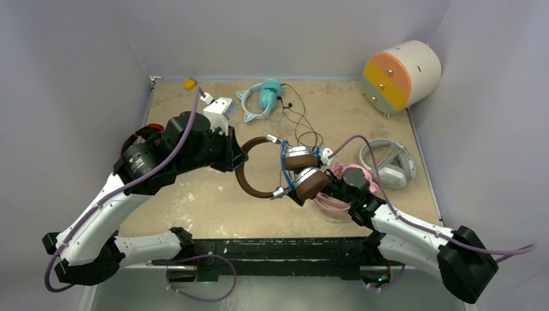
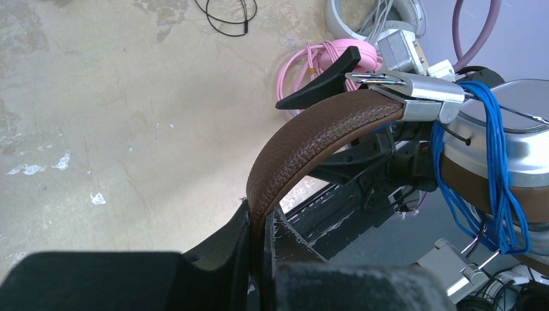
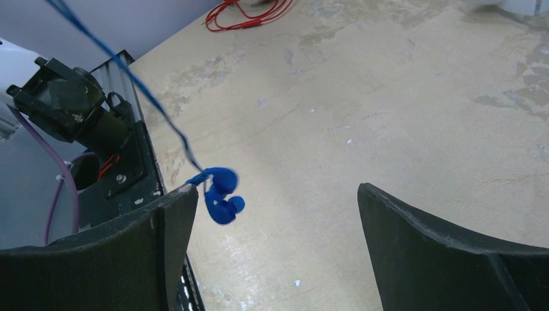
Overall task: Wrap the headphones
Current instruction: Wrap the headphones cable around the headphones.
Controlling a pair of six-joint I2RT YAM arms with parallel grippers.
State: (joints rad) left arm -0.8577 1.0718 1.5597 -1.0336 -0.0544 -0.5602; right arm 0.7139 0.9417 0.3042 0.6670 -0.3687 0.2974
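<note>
Scuffed beige tabletop (image 1: 194,201) underneath. Found brown leather-banded, silver-cupped headphones (image 2: 304,139) pinched fast in left gripper (image 2: 259,230), raised over mid-table. Saw right gripper (image 3: 275,194) spread wide, empty, blue cord's earbud end (image 3: 222,197) dangling beside one finger. Risked unwinding, left unsecured.

Headphones (image 1: 239,175) centre, canister (image 1: 401,74) behind, far right

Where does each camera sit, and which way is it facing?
Top external: above and behind, looking down on the table; left arm and right arm show.
Left wrist: looks along the left fingers, shut on the brown headband.
Right wrist: looks down past the open right fingers at the blue earbuds.
Shared: both wrist views show the blue cord.
</note>
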